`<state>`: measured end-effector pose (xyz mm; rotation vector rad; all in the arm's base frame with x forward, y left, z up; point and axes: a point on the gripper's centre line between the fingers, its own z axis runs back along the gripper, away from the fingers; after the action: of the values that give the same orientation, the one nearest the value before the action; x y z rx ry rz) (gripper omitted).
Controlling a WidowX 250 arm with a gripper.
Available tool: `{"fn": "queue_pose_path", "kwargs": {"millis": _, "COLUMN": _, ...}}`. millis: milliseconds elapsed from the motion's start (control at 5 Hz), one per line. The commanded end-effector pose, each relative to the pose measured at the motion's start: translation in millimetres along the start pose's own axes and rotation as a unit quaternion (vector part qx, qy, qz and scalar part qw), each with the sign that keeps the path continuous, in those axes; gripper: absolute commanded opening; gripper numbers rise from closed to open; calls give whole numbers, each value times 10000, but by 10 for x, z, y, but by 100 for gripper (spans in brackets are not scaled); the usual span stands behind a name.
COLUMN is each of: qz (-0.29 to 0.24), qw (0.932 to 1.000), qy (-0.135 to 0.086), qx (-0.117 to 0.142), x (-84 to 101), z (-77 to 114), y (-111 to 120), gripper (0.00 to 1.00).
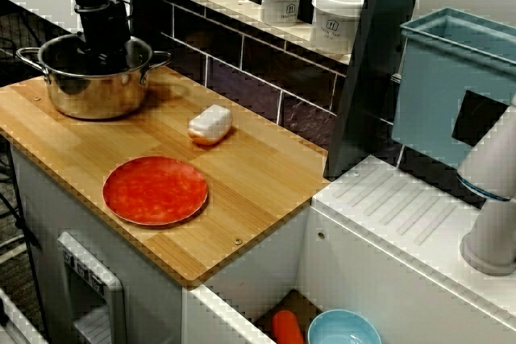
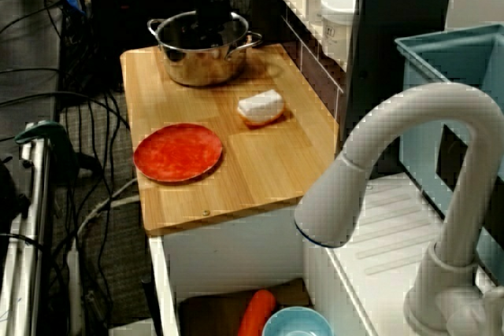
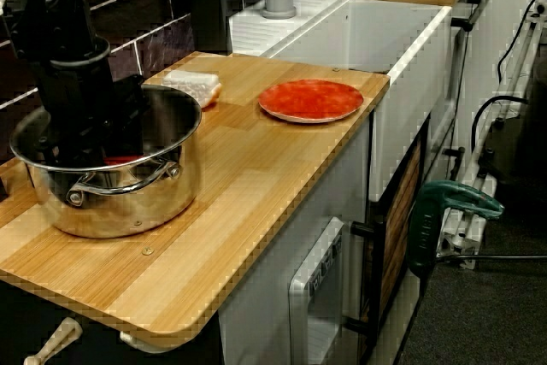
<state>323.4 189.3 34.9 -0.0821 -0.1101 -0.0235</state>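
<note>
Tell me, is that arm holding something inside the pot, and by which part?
Cannot tell: the gripper is sunk in the pot, fingertips hidden, beside something red.

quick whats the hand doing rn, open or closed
Hand: down inside the steel pot, fingers hidden, so open or closed cannot be told.

Black arm (image 1: 103,14) vertical, wrist down, fingers out of sight.

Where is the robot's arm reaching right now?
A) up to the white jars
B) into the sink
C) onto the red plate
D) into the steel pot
D: the black arm goes down inside the steel pot, apart from the red plate.
</note>
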Motion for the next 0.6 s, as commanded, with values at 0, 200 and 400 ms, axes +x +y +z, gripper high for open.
{"fn": "queue_pose_path", "kwargs": {"millis": 0, "qz": -106, "qw": 9981, "qy": -568, "qx": 227, "x": 32, "z": 590, "y": 33, "gripper": 0}}
{"fn": "queue_pose_path", "kwargs": {"millis": 200, "qz": -117, "qw": 9980, "qy": -592, "qx": 209, "x": 40, "z": 622, "y": 26, "gripper": 0}}
{"fn": "queue_pose_path", "kwargs": {"millis": 400, "qz": -181, "qw": 9979, "qy": -595, "qx": 153, "x": 52, "z": 673, "y": -20, "gripper": 0}}
